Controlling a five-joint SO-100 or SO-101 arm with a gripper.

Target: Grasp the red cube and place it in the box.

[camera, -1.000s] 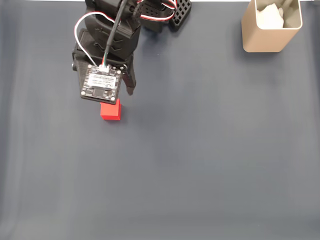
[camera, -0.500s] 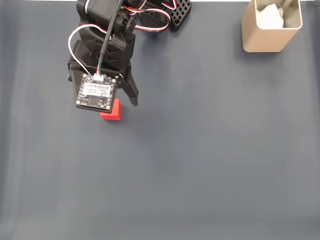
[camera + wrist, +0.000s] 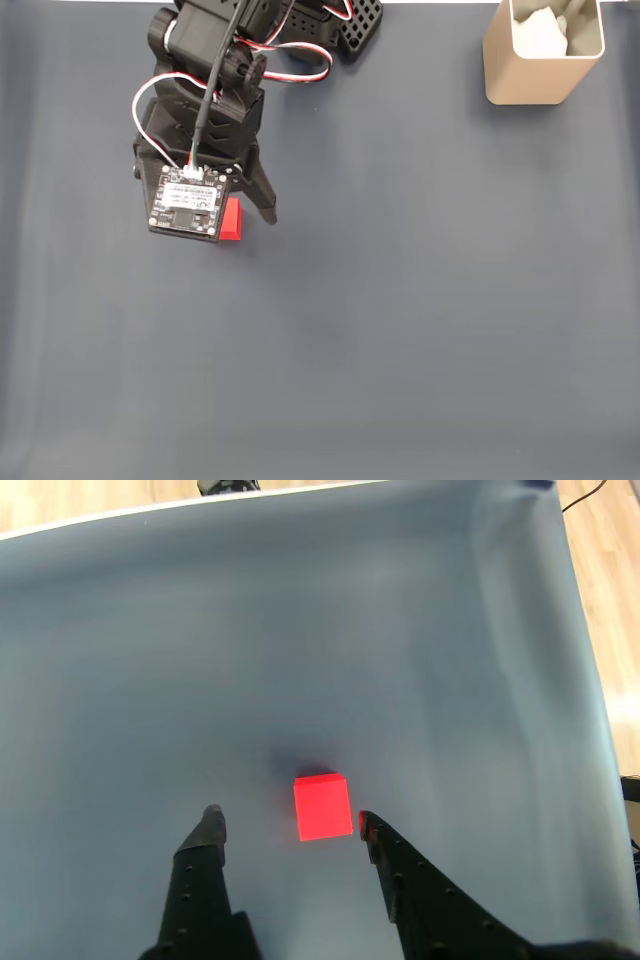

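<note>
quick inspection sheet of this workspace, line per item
surface: dark blue-grey mat, smooth and flat; in the wrist view it ends at a wooden floor.
job's things: red cube on the mat, just ahead of the fingertips and nearer the right one; box upright at the top right of the fixed view, something white inside.
clutter: nothing seen on the mat.
gripper: gripper open, low over the mat, not closed on the cube.
cables: white, red and black wires loop over the arm to the circuit board.
surroundings: wooden floor beyond the mat.
</note>
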